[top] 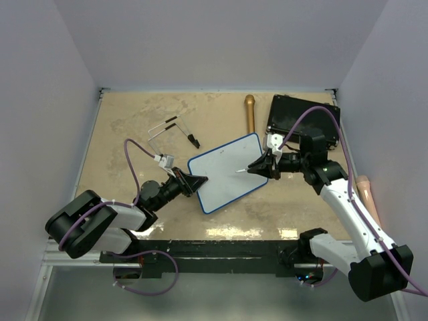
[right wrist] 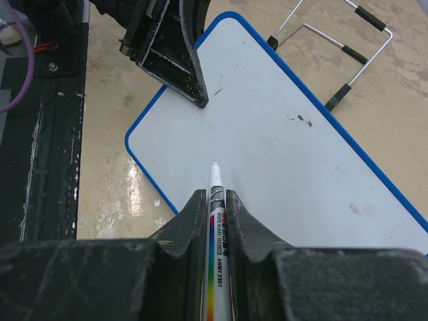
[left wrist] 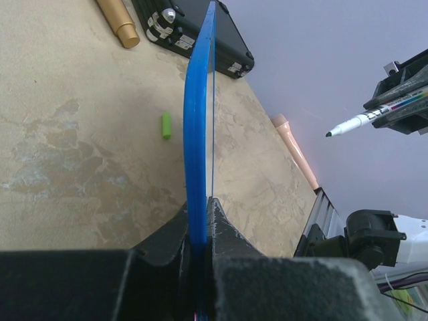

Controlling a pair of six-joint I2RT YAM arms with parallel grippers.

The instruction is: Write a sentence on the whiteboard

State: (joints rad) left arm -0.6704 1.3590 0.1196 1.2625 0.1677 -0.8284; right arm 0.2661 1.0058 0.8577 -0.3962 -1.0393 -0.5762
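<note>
The whiteboard (top: 227,172), white with a blue rim, is held tilted above the table. Its face is blank apart from a few small dark marks (right wrist: 304,120). My left gripper (top: 199,182) is shut on its left edge. In the left wrist view the blue rim (left wrist: 198,134) runs edge-on between the closed jaws of the left gripper (left wrist: 199,214). My right gripper (right wrist: 215,197) is shut on a white board marker (right wrist: 216,200), uncapped and pointing at the board (right wrist: 287,140). From the left wrist view the marker (left wrist: 364,119) has its tip clearly off the board's surface.
A black case (top: 302,117) and a gold cylinder (top: 249,114) lie at the back right. A wire stand (top: 175,130) sits at the back left. A peach-coloured object (top: 364,190) rests by the right wall. A small green cap (left wrist: 166,125) lies on the table.
</note>
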